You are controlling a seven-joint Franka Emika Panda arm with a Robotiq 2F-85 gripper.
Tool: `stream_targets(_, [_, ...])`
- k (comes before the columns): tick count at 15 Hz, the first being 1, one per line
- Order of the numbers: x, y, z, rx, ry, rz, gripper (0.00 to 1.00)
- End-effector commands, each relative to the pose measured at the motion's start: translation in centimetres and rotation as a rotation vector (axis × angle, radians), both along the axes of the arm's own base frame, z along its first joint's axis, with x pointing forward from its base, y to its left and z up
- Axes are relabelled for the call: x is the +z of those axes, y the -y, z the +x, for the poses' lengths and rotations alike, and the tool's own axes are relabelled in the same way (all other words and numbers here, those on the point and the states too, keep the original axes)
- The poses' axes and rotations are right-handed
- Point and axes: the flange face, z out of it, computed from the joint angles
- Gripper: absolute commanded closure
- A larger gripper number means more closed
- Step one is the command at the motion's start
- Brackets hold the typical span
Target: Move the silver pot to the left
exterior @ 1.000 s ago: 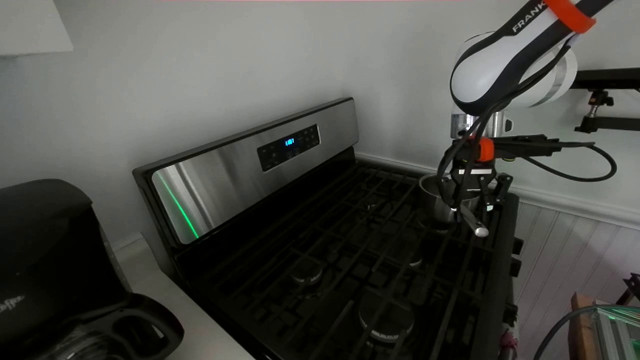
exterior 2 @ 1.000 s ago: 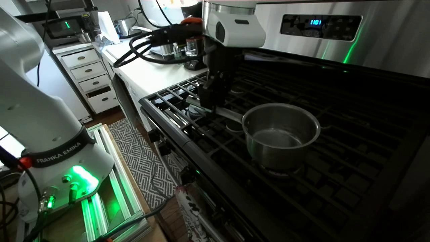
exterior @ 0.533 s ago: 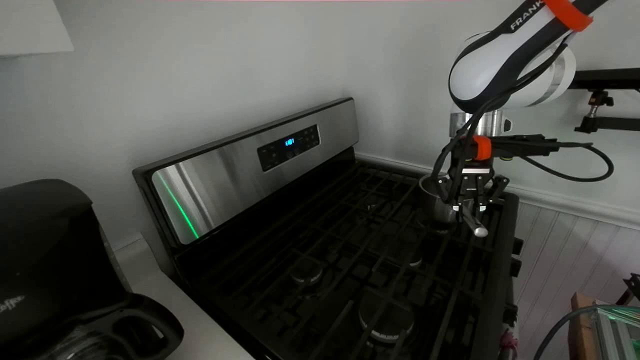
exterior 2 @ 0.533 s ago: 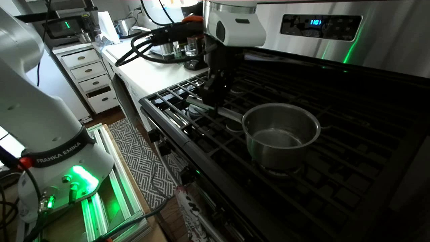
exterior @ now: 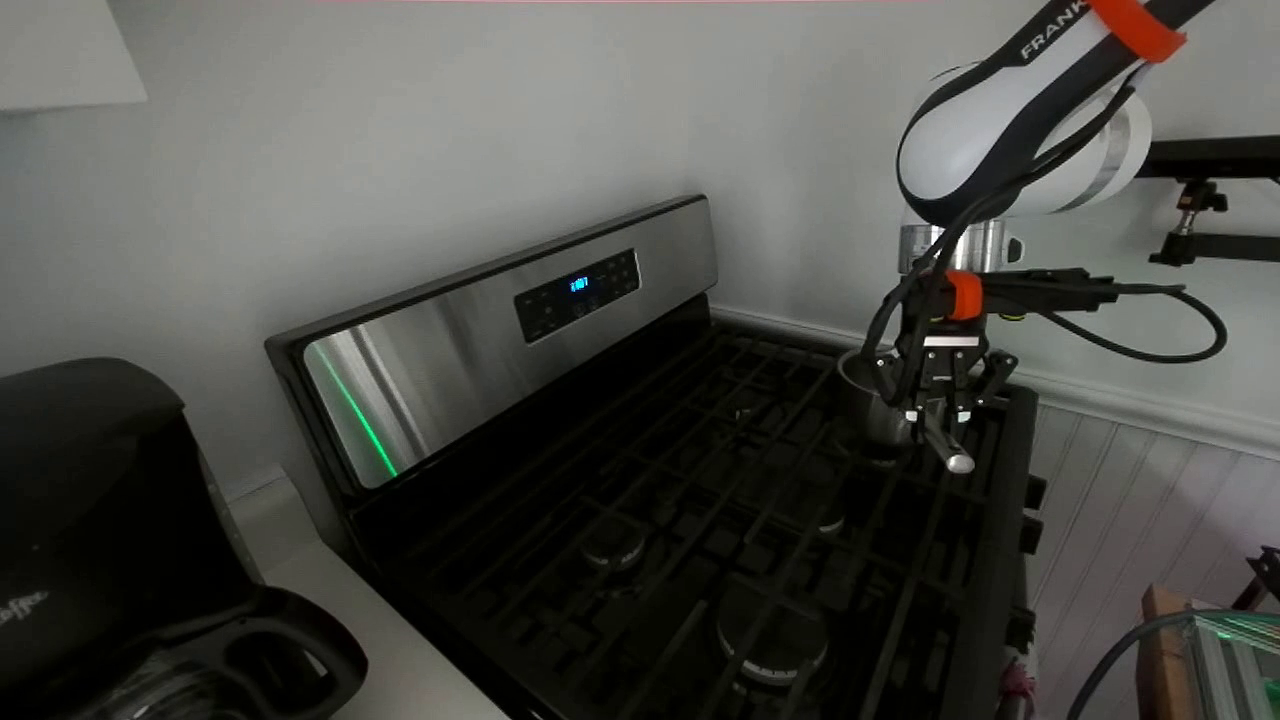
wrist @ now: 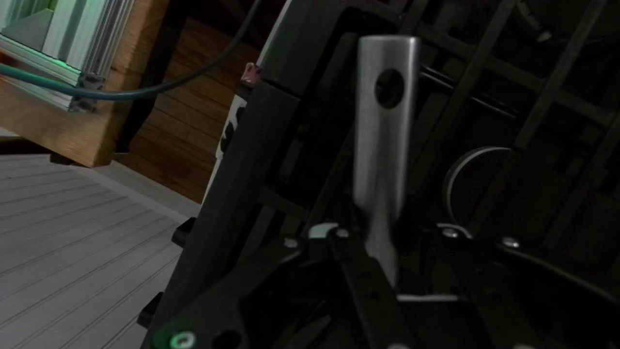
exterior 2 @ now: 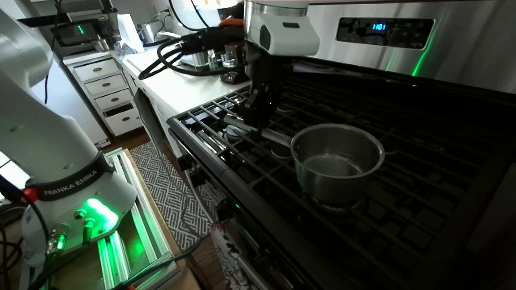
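Observation:
The silver pot (exterior: 868, 415) is a shiny steel saucepan standing upright on the stove grates (exterior: 690, 540), near the far end in an exterior view. It also shows in an exterior view (exterior 2: 332, 187), empty inside, with its long handle (exterior 2: 276, 137) pointing away from the bowl. My gripper (exterior: 938, 418) is shut on the handle, partway along it, with one finger on each side. In the wrist view my gripper (wrist: 380, 218) flanks the handle (wrist: 385, 131), whose holed end sticks out past the fingertips. The bowl is out of the wrist view.
The stove's back panel (exterior: 420, 370) rises behind the grates. The wall (exterior: 800, 180) stands close beyond the pot. A black coffee maker (exterior: 100, 520) is on the near counter. Stove knobs (exterior 2: 197, 177) line the front edge, with a towel (exterior 2: 227, 249) hanging below.
My gripper's fingers have come together on the handle, and the hand has shifted very slightly. The pot stands in the same place. Little differs over the last half second.

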Motion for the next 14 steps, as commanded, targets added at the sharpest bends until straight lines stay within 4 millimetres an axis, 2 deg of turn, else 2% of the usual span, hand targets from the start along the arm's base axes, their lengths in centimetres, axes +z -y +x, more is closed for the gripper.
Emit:
stream_targets(1, [0.9, -0.6, 0.1, 0.033, 0.024, 0.023, 0.93])
stream_targets(14, [2.2, -3.7, 0.0, 0.383, 0.071, 0.028, 0.93])
